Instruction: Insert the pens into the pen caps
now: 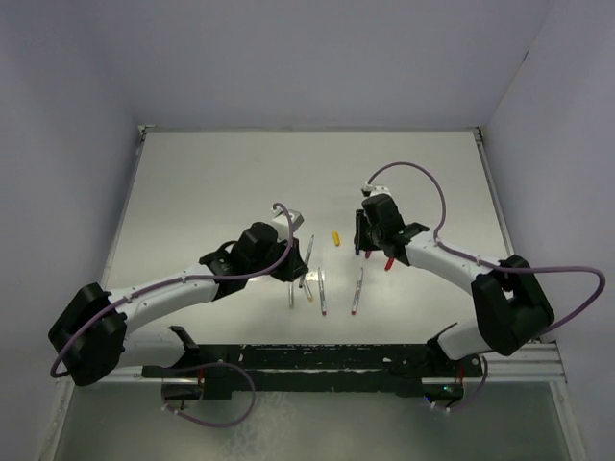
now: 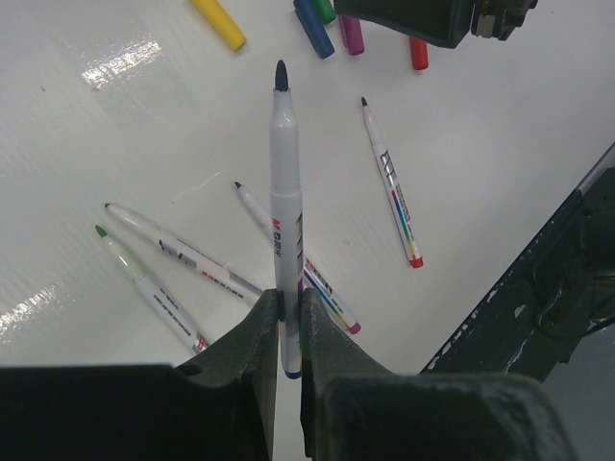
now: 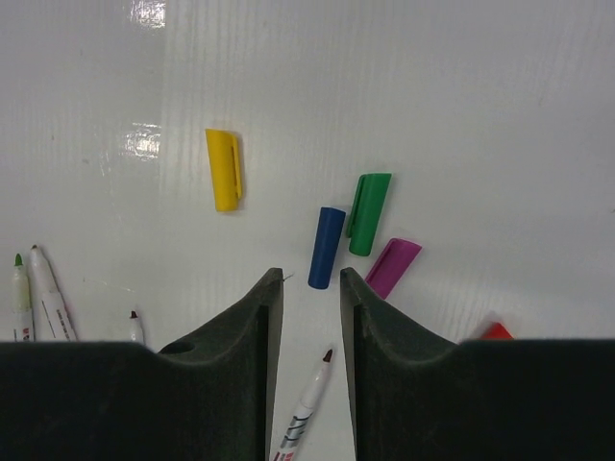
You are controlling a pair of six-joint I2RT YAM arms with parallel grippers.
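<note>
Presently the left jaws pinch a dark-tipped pen [image 2: 284, 192]; the right jaws, spread, aim at the blue cap [image 3: 327, 247] on the counter [image 3: 480, 96] (green cap [image 3: 369, 213] just beside), so closing may shove both.

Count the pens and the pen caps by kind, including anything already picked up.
Pens: 5, one of them held in the left end effector
Pen caps: 5
Total: 10
</note>
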